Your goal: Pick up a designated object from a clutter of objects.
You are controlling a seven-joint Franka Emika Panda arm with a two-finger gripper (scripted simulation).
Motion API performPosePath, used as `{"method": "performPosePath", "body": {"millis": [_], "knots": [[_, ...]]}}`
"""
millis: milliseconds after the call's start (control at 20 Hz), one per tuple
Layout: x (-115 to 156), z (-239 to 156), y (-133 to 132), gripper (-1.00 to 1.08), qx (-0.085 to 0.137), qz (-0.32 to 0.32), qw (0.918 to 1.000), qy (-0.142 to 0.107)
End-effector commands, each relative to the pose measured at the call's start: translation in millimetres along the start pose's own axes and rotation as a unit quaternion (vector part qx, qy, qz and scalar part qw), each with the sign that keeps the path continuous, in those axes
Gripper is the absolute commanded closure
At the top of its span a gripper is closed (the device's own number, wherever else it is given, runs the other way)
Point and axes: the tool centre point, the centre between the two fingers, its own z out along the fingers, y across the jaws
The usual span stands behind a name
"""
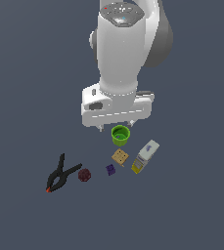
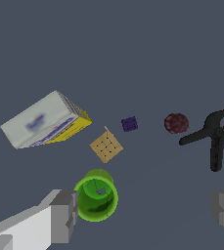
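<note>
Wide-open, empty pincer (image 2: 145, 215) hovers above the green cup (image 1: 120, 135). The tiny purple block (image 1: 110, 169) lies beyond it, between tan block (image 1: 120, 157) and red ball (image 1: 84, 175).

Tiny purple block among the clutter on the grey floor

The purple block (image 1: 110, 169) (image 2: 129, 124), dark and cube-like, is the smallest piece, resting free between the dark red ball (image 1: 84, 175) (image 2: 176, 123) and the tan square block (image 1: 120, 157) (image 2: 106, 146), near both but touching neither; green cup (image 1: 120, 135) (image 2: 96, 197), white-and-yellow box (image 1: 145, 156) (image 2: 45, 121) and black spring clamp (image 1: 60, 174) (image 2: 216, 134) lie farther off.
</note>
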Motion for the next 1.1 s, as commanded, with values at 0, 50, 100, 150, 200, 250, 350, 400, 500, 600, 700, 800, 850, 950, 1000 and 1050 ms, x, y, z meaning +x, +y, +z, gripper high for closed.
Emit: {"method": "performPosePath", "body": {"millis": [0, 50, 100, 150, 200, 250, 350, 400, 500, 600, 700, 800, 850, 950, 1000, 1050], "knots": [[10, 22, 4, -0.92, 0.0, -0.016, 0.9999, -0.001], [14, 33, 6, -0.92, 0.0, -0.023, 0.9997, -0.001], [18, 43, 7, -0.92, 0.0, -0.03, 0.9996, -0.002], [21, 53, 9, -0.92, 0.001, -0.037, 0.9993, -0.002], [25, 64, 11, -0.92, 0.001, -0.044, 0.999, -0.002], [28, 75, 12, -0.92, 0.001, -0.051, 0.9987, -0.002], [34, 97, 15, -0.92, 0.001, -0.065, 0.9979, -0.003], [36, 107, 17, -0.92, 0.002, -0.072, 0.9974, -0.003], [40, 127, 19, -0.92, 0.002, -0.084, 0.9965, -0.004], [43, 144, 21, -0.92, 0.003, -0.095, 0.9955, -0.004], [45, 160, 22, -0.92, 0.004, -0.104, 0.9946, -0.004], [47, 173, 24, -0.92, 0.004, -0.112, 0.9937, -0.004], [47, 179, 24, -0.92, 0.004, -0.115, 0.9933, -0.004], [48, 188, 25, -0.92, 0.005, -0.121, 0.9926, -0.004], [48, 192, 25, -0.92, 0.005, -0.123, 0.9923, -0.004], [48, 196, 26, -0.92, 0.005, -0.125, 0.9921, -0.004]]}}
